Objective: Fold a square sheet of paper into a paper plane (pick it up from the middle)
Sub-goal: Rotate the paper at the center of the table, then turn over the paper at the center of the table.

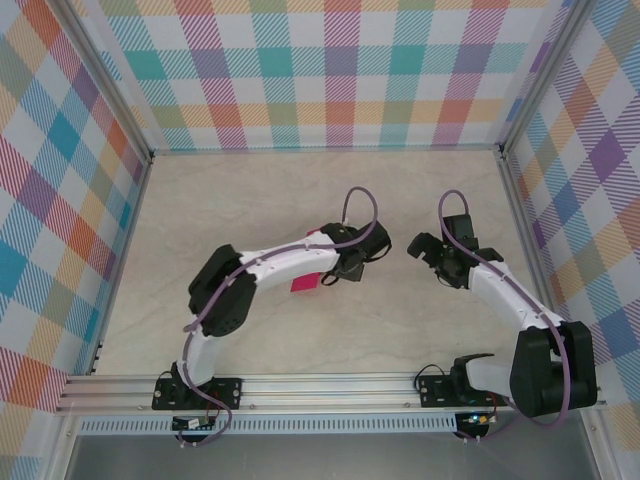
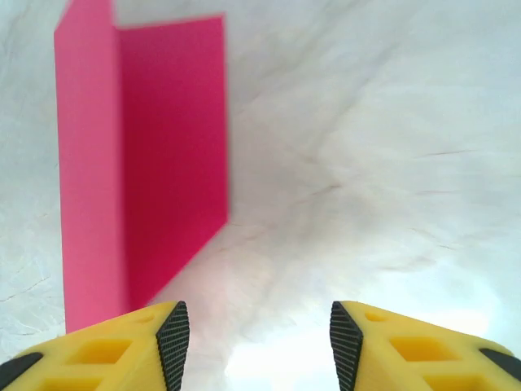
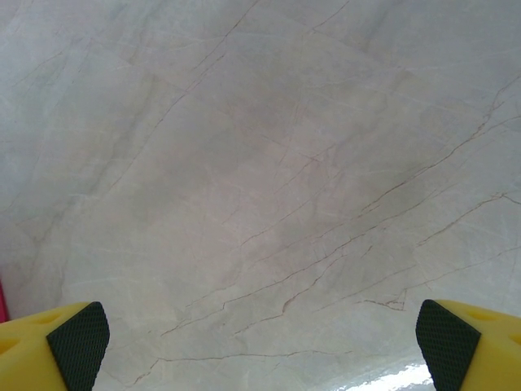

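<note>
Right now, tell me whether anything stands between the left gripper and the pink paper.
Nothing visible does. The left gripper is open over bare table, and the folded pink paper lies just ahead of it, off-centre.

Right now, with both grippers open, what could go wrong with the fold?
The folded magenta-pink paper sheet seems to have one flap lifted off the marble-look table, so the crease may spring open. The open left gripper sits close beside it; a move could nudge it. The right gripper, open over bare table, isn't pinning it.
</note>
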Controlling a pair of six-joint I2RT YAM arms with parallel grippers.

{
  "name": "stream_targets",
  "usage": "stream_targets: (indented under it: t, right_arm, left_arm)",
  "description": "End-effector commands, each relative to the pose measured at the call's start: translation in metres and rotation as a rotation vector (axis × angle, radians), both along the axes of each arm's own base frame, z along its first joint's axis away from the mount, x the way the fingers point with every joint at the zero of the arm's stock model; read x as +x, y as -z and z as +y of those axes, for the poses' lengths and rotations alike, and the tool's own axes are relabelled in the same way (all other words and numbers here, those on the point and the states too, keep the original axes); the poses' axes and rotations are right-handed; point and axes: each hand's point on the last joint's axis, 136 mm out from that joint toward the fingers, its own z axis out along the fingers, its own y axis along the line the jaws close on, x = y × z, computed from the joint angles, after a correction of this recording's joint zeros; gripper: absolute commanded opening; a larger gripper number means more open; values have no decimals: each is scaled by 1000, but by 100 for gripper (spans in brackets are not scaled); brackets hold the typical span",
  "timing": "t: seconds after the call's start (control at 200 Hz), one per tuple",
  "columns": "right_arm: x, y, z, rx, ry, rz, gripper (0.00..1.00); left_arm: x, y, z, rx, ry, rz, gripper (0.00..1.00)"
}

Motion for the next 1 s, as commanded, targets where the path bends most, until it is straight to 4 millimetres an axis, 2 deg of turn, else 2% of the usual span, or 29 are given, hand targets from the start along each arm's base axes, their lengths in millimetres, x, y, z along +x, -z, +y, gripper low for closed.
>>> stream_targets:
  t: [0.0, 0.085, 0.155, 0.305, 0.36, 0.49, 0.69, 0.82, 0.995]
  right_arm:
    - [2, -3, 7, 25, -55, -19, 99]
    - [6, -6, 20, 67, -122, -37, 98]
    - [10, -9, 35, 122, -189, -60, 95]
    - [14, -15, 78, 186, -330, -50, 90]
    - [13, -15, 100, 188, -386, -31, 90]
    - [10, -12, 164, 192, -531, 10, 88]
    - [11, -2, 254, 206, -702, 61, 82]
    - [7, 2, 299, 230, -796, 89, 80]
    - [5, 13, 330, 238, -859, 122, 78]
  left_arm:
    - [-8, -43, -17, -216, 39, -6, 54]
    - [-6, -55, -6, -283, 18, -10, 55]
    - [0, -60, 10, -322, -27, -18, 55]
    - [11, -47, 67, -349, -189, -33, 62]
    - [14, -43, 92, -349, -258, -47, 65]
    - [14, -31, 147, -345, -406, -63, 78]
    - [-4, -17, 219, -320, -609, -86, 96]
    - [-17, -16, 248, -321, -687, -106, 100]
    - [-28, -11, 265, -345, -746, -113, 100]
